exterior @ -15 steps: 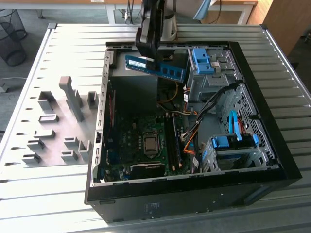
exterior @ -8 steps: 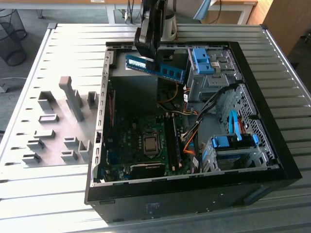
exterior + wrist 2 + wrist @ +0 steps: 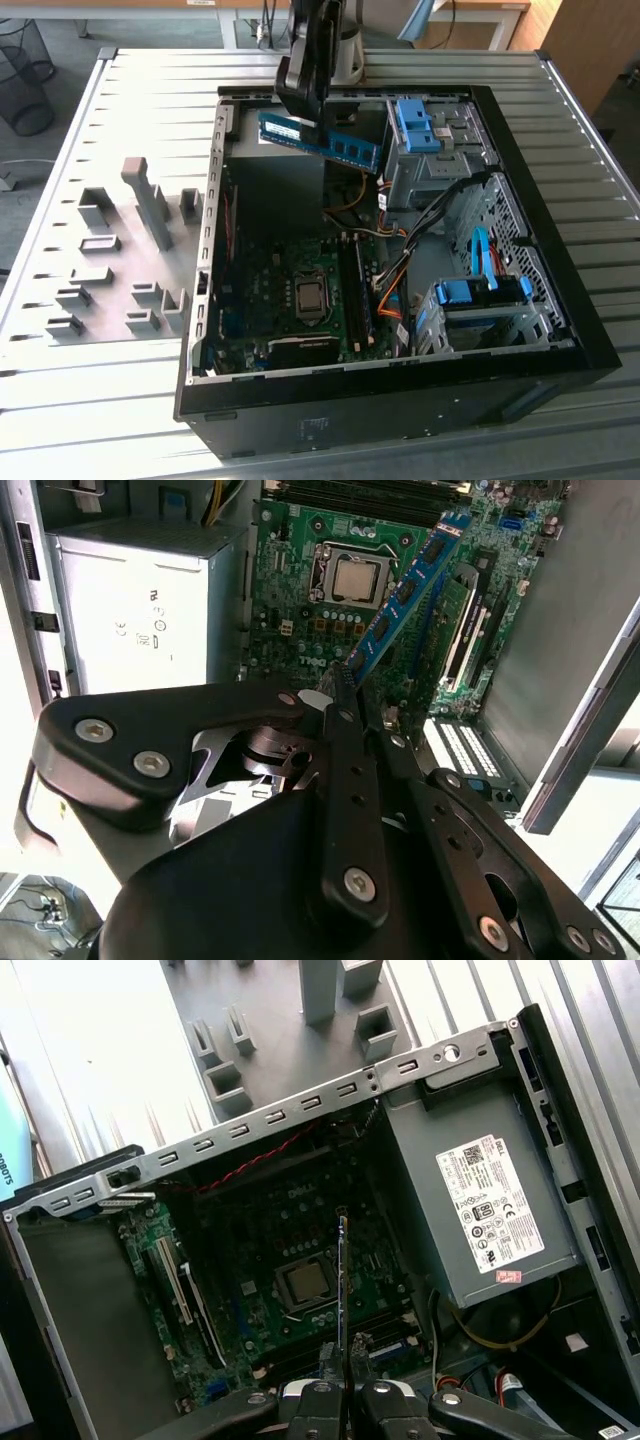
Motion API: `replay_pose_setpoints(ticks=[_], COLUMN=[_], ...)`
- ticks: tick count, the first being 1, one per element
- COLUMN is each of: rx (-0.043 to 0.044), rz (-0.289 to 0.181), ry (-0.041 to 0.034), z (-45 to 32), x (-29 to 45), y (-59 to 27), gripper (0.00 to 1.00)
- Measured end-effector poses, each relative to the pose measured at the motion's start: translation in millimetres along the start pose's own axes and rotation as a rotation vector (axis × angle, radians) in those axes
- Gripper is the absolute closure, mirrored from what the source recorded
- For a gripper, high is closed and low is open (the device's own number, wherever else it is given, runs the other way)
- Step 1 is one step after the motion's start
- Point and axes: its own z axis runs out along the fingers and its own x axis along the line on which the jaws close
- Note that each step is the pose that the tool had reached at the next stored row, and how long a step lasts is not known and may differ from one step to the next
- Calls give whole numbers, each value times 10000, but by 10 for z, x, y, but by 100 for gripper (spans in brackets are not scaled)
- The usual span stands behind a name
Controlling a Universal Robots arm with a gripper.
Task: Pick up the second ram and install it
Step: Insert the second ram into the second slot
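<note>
In the exterior view, high in mid-frame, the claw [image 3: 322,128] is clamped on the second ram [image 3: 352,151], which is held tilted above the open case [image 3: 400,405]. Grey fixture blocks [image 3: 110,270] stand on the surface [image 3: 110,400] at the exterior view's left. The second wrist view shows the ram's chip face over the motherboard [image 3: 300,580]. The first wrist view shows it edge-on.

a white label [image 3: 490,1208] of small print and marks stands on the grey power supply [image 3: 425,1190].
</note>
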Motion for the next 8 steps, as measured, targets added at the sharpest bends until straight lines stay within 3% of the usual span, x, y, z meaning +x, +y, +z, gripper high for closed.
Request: replay_pose_setpoints(ticks=[8], rx=[0], rz=[10], ry=[1], z=[0], x=[0], y=[0], gripper=[86])
